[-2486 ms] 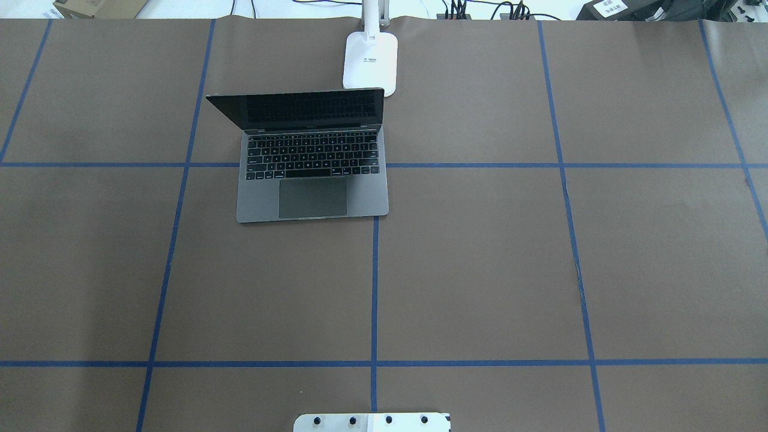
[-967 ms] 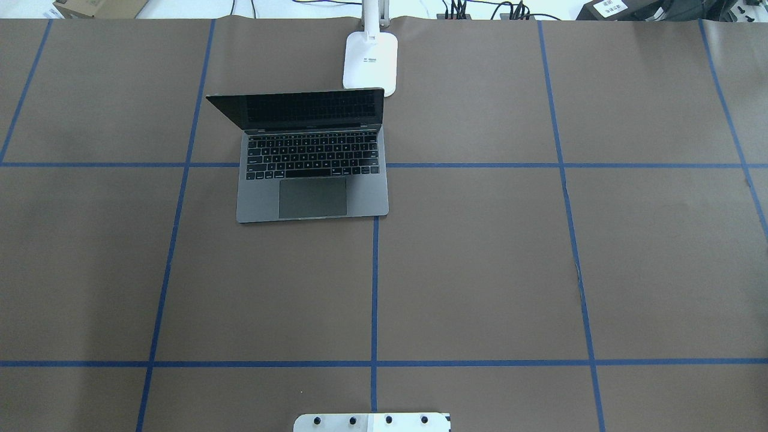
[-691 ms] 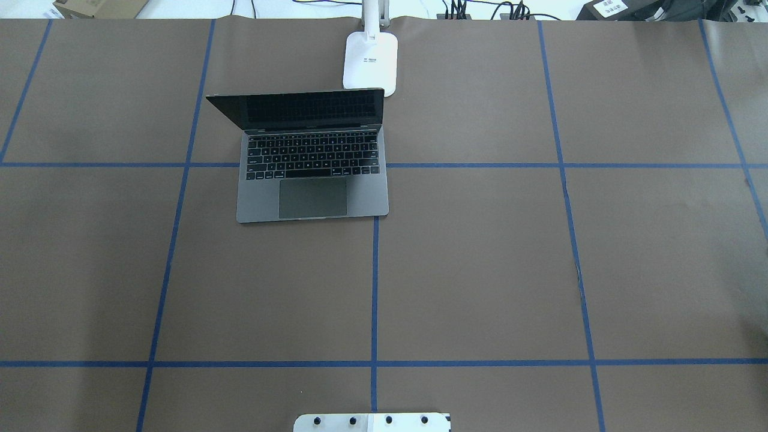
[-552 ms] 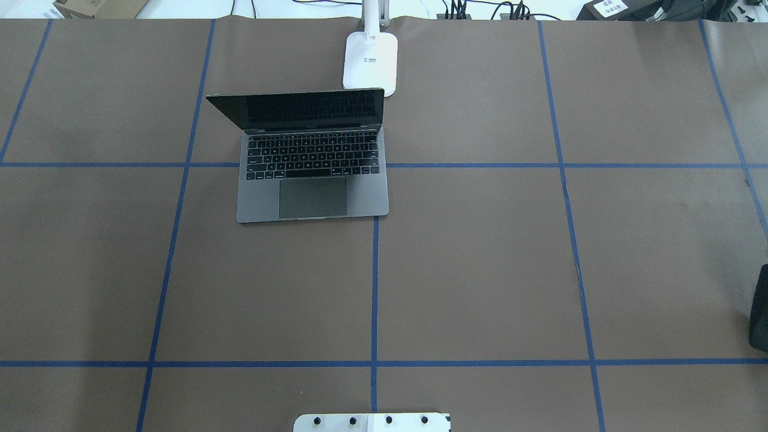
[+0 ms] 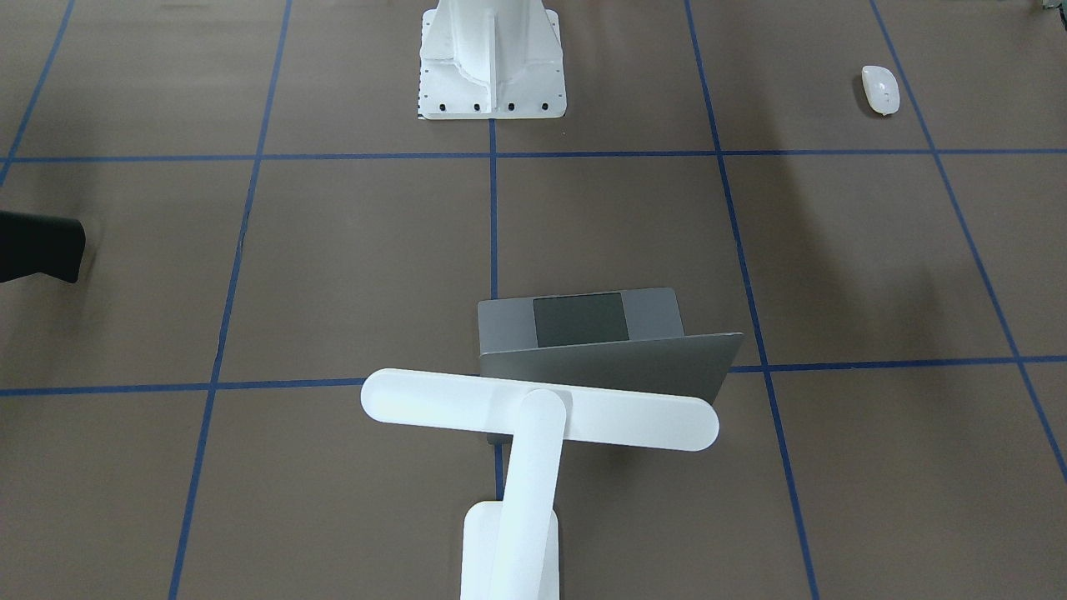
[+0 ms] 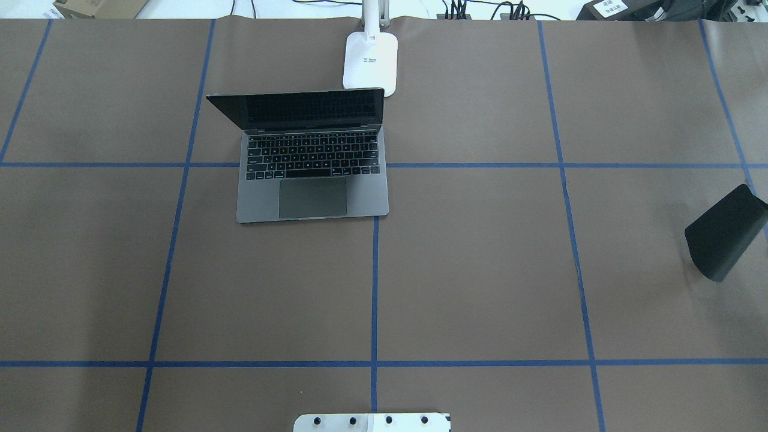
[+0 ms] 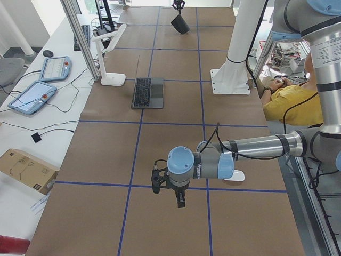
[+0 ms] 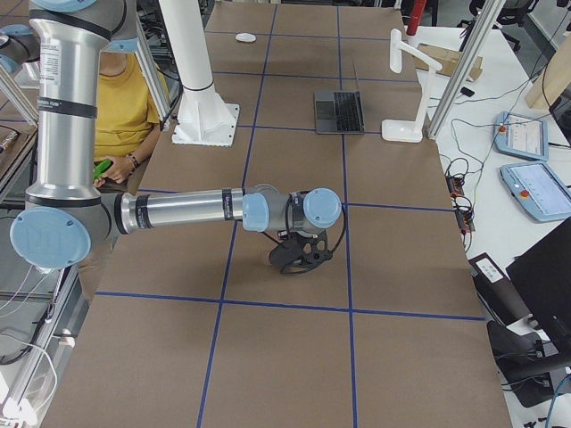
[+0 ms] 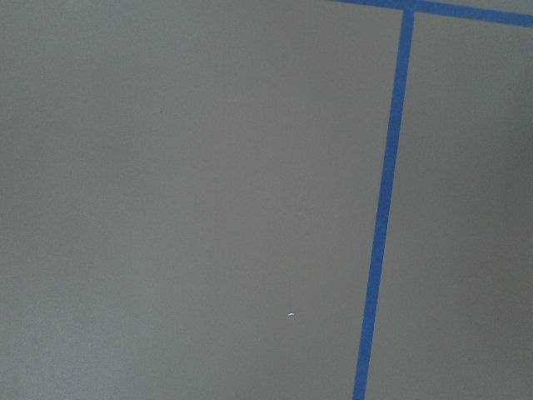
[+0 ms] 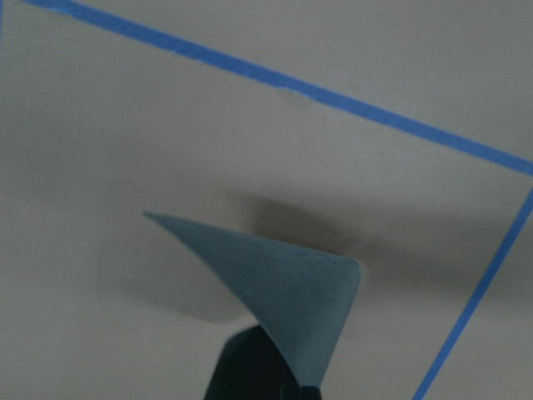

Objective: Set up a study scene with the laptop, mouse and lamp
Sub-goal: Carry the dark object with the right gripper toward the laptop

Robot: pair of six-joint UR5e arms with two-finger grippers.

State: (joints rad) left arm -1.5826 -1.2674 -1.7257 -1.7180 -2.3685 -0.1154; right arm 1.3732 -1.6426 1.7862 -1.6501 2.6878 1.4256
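The black pad point(image 6: 726, 234) has come farther in from the right edge, curled and clamped in the right claw point(image 8: 302, 251). The open laptop point(image 6: 312, 159) sits on the surface point(image 6: 480, 270), far and left of centre, with the lamp point(image 6: 371, 60) just behind it. Only the front and side views show the mouse point(image 5: 880, 89), near left. The left claw point(image 7: 180, 201) hovers near it, and its jaws are apart.

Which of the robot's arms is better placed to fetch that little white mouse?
Left, most likely. The mouse lies on the robot's left side of the table, close by the left arm. The right arm is out on the opposite side and is carrying a black pad.
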